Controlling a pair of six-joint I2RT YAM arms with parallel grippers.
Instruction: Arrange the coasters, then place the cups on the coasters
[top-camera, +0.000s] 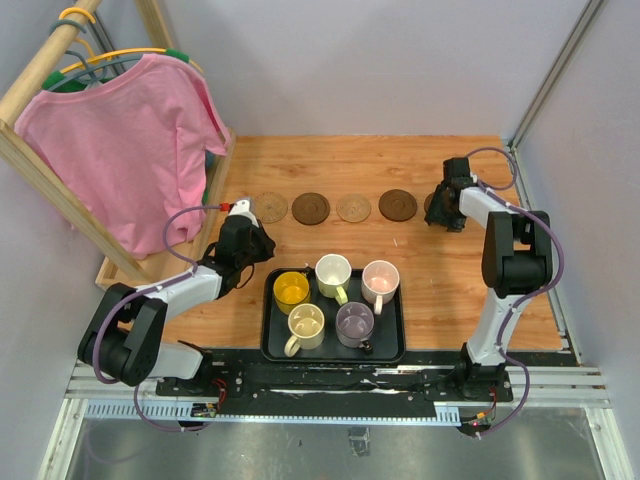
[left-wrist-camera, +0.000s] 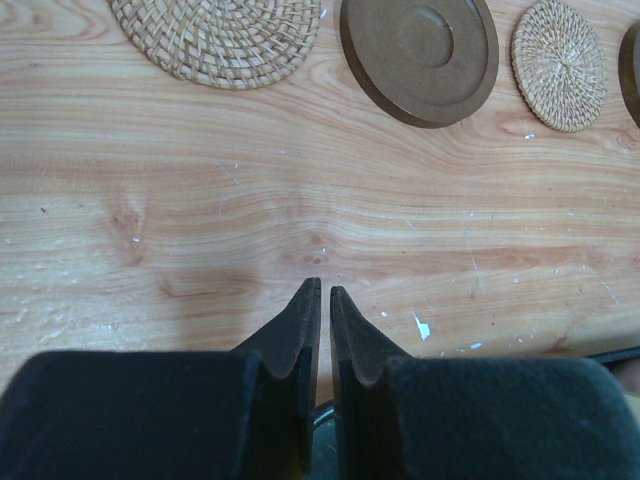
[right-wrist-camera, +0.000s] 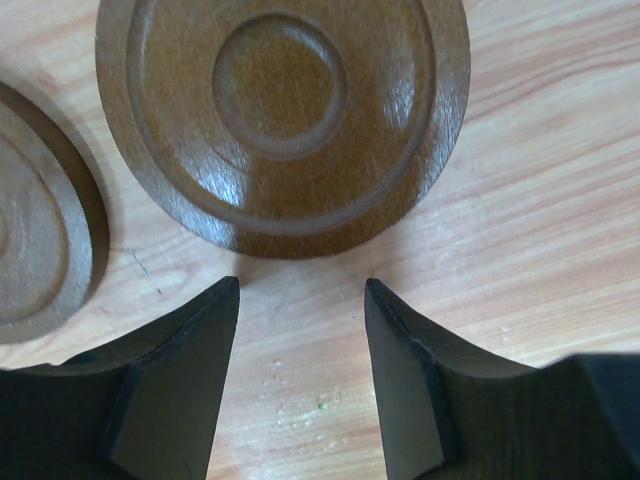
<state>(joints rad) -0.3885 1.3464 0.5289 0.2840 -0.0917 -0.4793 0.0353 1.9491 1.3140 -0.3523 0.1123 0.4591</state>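
The right gripper (right-wrist-camera: 300, 290), jaws parted and empty, hovered by the end coaster (right-wrist-camera: 280, 110) of the row, seemingly clear; a straight lift would avoid nudging it. The left gripper (left-wrist-camera: 322, 290) sat closed, empty; cups (top-camera: 333, 272) waited on the tray (top-camera: 268, 325).

The left arm (top-camera: 165, 300) stretched forward from its base with the elbow bent low and the forearm angled inward. It ended in the left hand (top-camera: 243, 245), which pointed ahead and down. Its two fingers (left-wrist-camera: 300, 330) lay almost together, with only a thin slit between them and nothing gripped. The right arm (top-camera: 512, 262) rose steeply from its base, folded at the elbow, and reached forward and inward to the right hand (top-camera: 447, 212), which tipped downward. That hand's fingers (right-wrist-camera: 190, 370) stood well apart, nothing held between them.
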